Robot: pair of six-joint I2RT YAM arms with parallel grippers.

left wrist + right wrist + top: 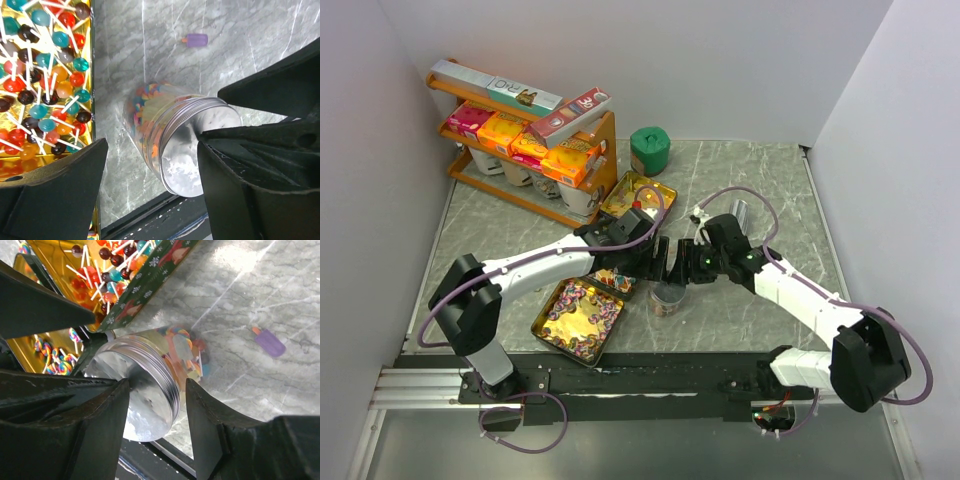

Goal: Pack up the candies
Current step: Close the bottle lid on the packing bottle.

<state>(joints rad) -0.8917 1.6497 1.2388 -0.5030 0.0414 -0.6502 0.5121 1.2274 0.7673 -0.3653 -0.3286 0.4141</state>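
A clear glass jar with a silver screw lid stands on the marble table, with mixed-colour candies inside it. My left gripper hangs over it with fingers wide apart, one finger across the lid. My right gripper straddles the lid's rim, a gap showing beside it. Both grippers meet above the jar. Lollipops fill a gold tin. A purple candy lies loose on the table.
A gold tray of swirl lollipops sits front left, another tin behind it. An orange rack with boxes stands back left, a green object beside it. A small shiny item lies behind the right arm.
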